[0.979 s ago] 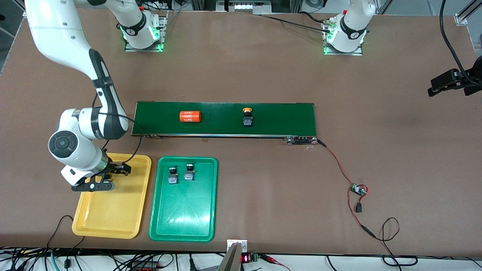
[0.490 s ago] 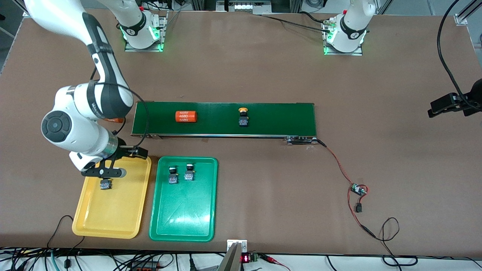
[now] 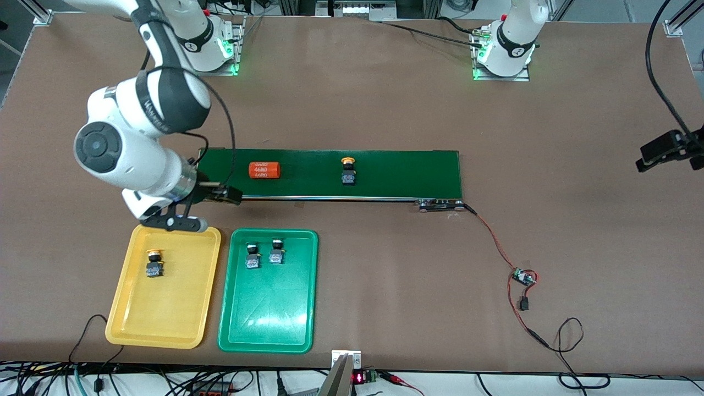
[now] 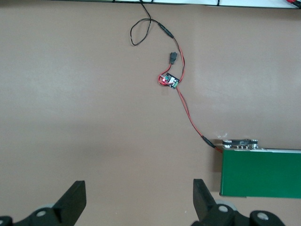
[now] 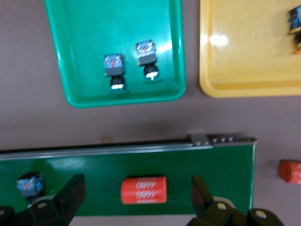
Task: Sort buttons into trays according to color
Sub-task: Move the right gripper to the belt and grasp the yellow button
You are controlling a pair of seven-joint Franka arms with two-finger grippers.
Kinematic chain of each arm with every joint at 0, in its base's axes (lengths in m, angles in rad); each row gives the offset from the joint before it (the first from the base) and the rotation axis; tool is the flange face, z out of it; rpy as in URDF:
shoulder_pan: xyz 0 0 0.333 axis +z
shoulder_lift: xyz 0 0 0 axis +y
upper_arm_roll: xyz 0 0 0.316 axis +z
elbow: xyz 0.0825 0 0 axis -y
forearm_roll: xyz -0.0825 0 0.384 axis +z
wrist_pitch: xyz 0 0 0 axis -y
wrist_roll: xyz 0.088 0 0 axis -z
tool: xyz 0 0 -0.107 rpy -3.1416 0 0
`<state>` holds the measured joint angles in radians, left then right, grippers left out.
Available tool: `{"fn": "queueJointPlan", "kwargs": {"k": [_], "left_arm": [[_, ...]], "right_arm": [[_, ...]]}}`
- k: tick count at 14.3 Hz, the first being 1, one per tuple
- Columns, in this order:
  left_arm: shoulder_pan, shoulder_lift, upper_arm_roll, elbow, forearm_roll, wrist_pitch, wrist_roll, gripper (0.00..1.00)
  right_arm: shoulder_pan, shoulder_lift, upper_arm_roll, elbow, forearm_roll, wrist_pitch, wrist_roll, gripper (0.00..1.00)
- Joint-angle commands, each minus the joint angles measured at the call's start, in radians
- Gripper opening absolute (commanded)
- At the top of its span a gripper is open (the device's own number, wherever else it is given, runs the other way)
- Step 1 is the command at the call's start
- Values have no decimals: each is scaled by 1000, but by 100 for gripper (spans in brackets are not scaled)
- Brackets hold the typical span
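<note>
One yellow-capped button lies in the yellow tray. Two green buttons lie side by side in the green tray. A second yellow button rides on the dark green conveyor belt. My right gripper is open and empty, over the belt's edge at the right arm's end, above the gap to the yellow tray. In the right wrist view its gripper frames an orange cylinder, with the belt button beside it. My left gripper waits open over bare table.
An orange "4680" cylinder lies on the belt. Another cylinder lies off the belt's end, hidden by the right arm in the front view. A red wire leads from the belt to a small circuit board.
My right gripper let go of the yellow button in the yellow tray, rose and moved toward the belt. The cylinder and the belt button moved toward the right arm's end.
</note>
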<state>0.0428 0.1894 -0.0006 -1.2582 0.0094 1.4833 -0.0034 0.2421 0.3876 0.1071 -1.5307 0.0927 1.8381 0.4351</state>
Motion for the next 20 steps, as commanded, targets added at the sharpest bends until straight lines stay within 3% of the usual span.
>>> {"fn": "queueJointPlan", "kwargs": {"k": [1,6,10,13,17,20], "left_arm": [[2,-15,-4,-32,-17,-11,16,100],[14,-16,-2,-72,-46,-6,7,100],[-1,-25,-19,-73,-48,-17,-96,100],[2,-28,-21,-76,-49,-12,-82,100],[0,-88,-12,-148,-49,-2,-82,100],[-6,-158,-12,-258,-49,80,-82,100]], "right_arm": [[-7,-41,68,-28,13,-39,88,100],[18,-47,135,-42,6,-22,171,100],[25,-49,175,-112,-17,94,172,100],[28,-53,233,-184,-128,179,232,100],[43,-53,259,-275,-188,294,319,100],[55,-52,263,-324,-221,358,358,100]]}}
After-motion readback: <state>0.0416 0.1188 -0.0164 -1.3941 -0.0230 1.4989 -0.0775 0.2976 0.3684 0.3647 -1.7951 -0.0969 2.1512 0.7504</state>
